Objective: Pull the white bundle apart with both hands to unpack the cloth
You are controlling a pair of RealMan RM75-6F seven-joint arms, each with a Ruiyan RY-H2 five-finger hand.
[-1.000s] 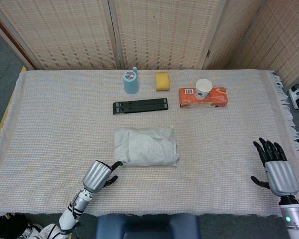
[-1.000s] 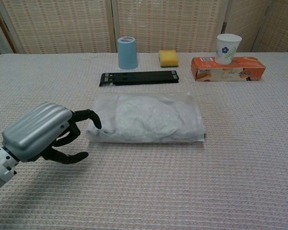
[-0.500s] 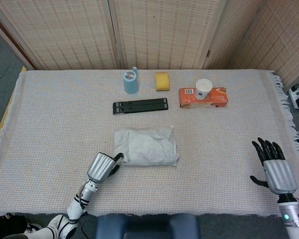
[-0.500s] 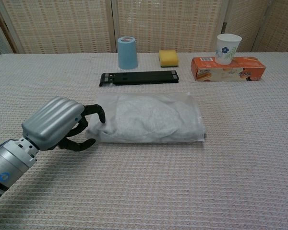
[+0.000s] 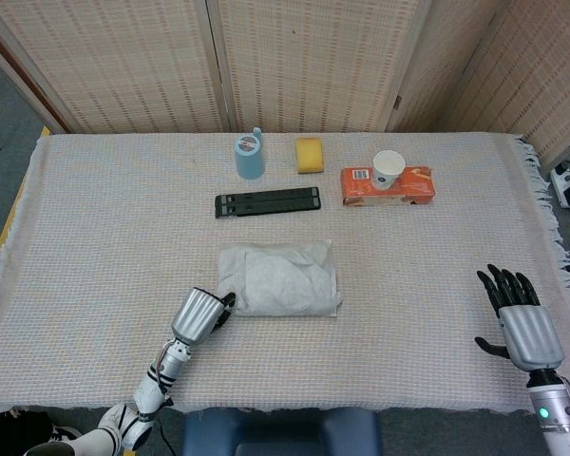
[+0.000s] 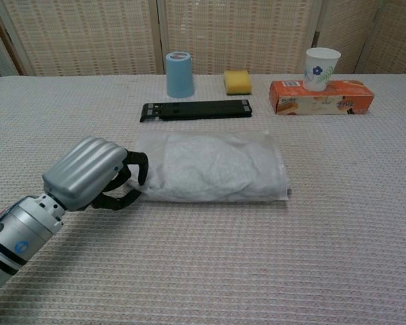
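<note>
Silver-backed left hand [image 6: 95,172] is curling its dark fingers [image 6: 137,166] around the near-left end of the white bundle [image 6: 213,166], presumably to anchor that end for the pull. The fingertips are in plain view, closing on the wrapper's corner. Right hand [image 5: 522,318] is hovering at the table's [image 5: 437,275] near-right edge with fingers spread wide, holding nothing, well apart from the bundle, so the two-handed pull is not yet possible. Bundle is lying flat at the table's centre. Beyond it are lying a black bar [image 5: 268,202], blue mug [image 5: 249,155], yellow sponge [image 5: 309,155] and a paper cup [image 5: 388,169] atop an orange box [image 5: 413,183].
</note>
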